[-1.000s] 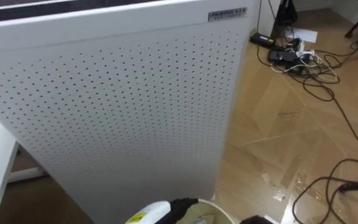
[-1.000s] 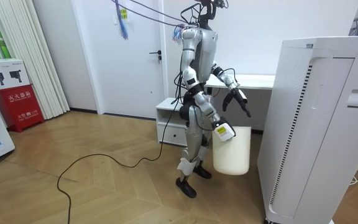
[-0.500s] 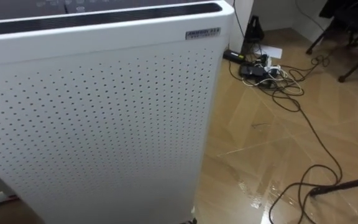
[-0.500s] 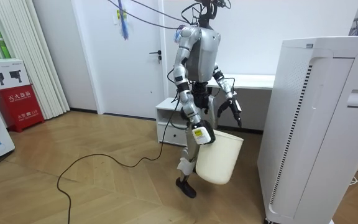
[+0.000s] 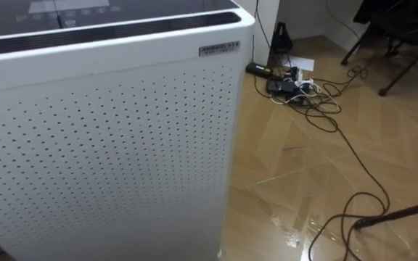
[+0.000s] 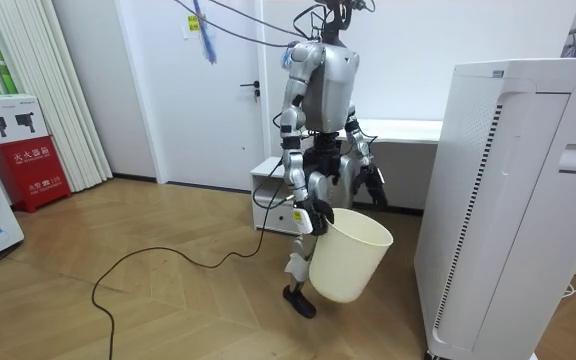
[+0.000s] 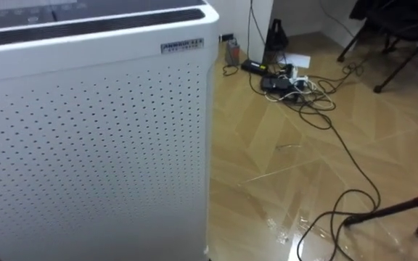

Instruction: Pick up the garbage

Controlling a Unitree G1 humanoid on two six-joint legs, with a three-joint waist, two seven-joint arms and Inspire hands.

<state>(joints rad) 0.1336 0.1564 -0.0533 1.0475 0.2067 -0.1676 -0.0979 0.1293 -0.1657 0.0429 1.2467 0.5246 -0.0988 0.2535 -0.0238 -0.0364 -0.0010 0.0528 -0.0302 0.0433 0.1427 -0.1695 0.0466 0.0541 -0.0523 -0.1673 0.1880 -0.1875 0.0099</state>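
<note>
Beside the tall white appliance [image 6: 513, 200] at the room view's right, my robot stands upright on the wooden floor [image 6: 168, 300], with a white desk [image 6: 413, 130] and a low white cabinet [image 6: 268, 178] just behind it. I read the arm on the room view's left as its right arm. That right hand [image 6: 305, 215] is clamped on the rim of the cream bin [image 6: 348, 265], and the bin hangs from it, tilted, mouth up and toward the appliance, in front of the robot's legs and off the floor. I cannot see into the bin from here. The left hand [image 6: 373, 188] hangs low beside the robot's hip, near the desk; its fingers are wide open.

From the head camera I get the appliance's perforated front panel close up, with a dark slot along its top. To its right lies bare wood floor with a power strip [image 5: 281, 85] and a tangle of cables [image 5: 318, 98] near the wall.
</note>
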